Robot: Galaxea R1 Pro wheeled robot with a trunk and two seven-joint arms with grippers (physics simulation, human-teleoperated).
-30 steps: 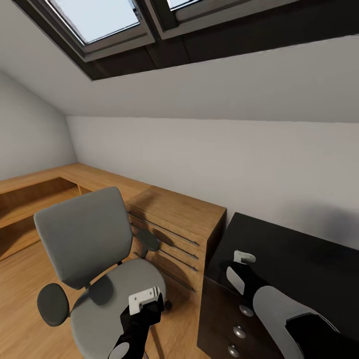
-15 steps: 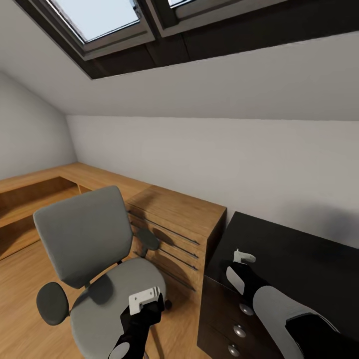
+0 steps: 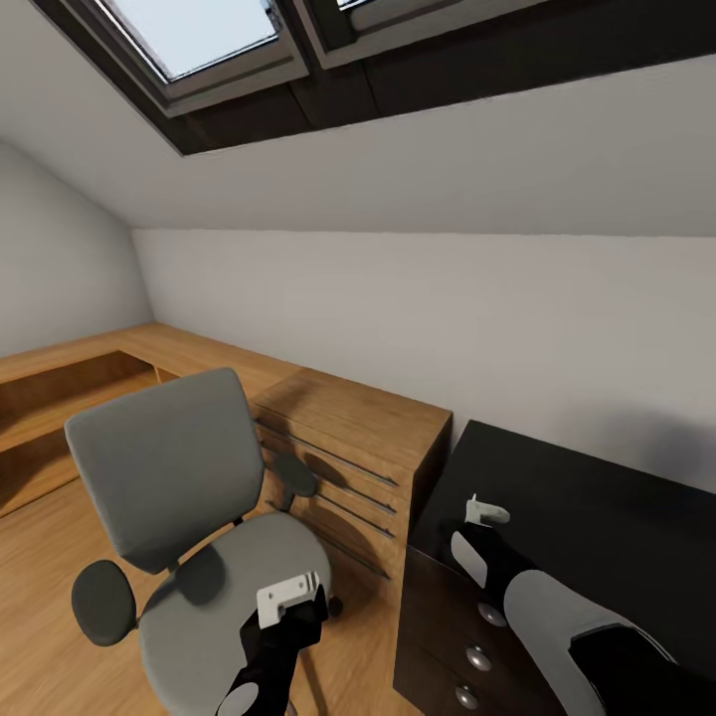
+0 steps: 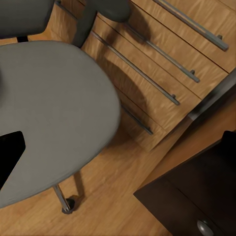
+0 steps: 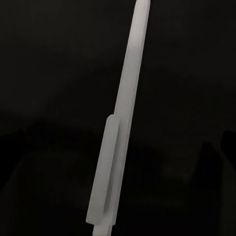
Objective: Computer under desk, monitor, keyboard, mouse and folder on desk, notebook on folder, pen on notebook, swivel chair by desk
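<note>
My right gripper (image 3: 485, 512) sits over the near corner of the glossy black desk (image 3: 597, 517). In its wrist camera a thin white pen (image 5: 120, 132) with a raised clip runs lengthwise against the black; I cannot tell whether the fingers are clamped on it. That arm reaches forward from lower right. My left gripper (image 3: 288, 595) hovers over the grey seat of the swivel chair (image 3: 164, 467), arm rising from below; its opening I cannot judge. The chair stands beside a wooden drawer unit (image 3: 348, 457).
</note>
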